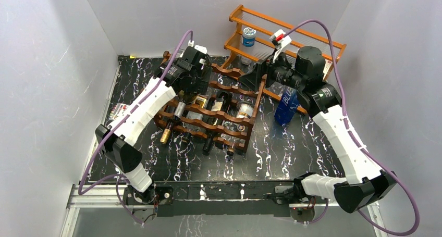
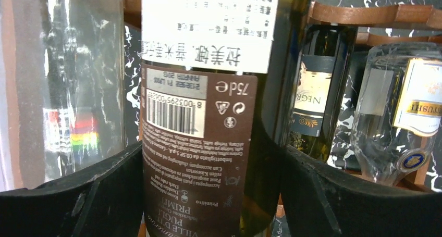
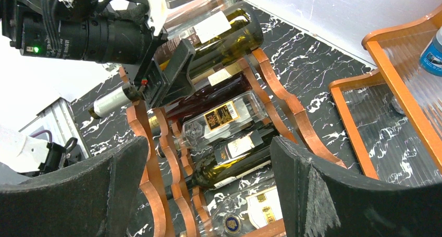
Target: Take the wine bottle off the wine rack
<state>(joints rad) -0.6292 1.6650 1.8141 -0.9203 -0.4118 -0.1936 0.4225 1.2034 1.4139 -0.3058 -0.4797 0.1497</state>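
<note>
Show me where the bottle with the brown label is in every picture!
Top external: the bottle pokes out under the left gripper, at the wine rack's left end.
Left wrist: middle, filling the picture.
Right wrist: top, inside that gripper.
Shared landmark: the wavy wine rack.

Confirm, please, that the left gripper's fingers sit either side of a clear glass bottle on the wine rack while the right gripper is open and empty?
No: in the left wrist view, the bottle between the fingers of the left gripper is dark green with a brown label, not clear. It is on the wine rack; the right gripper is open and empty.
</note>
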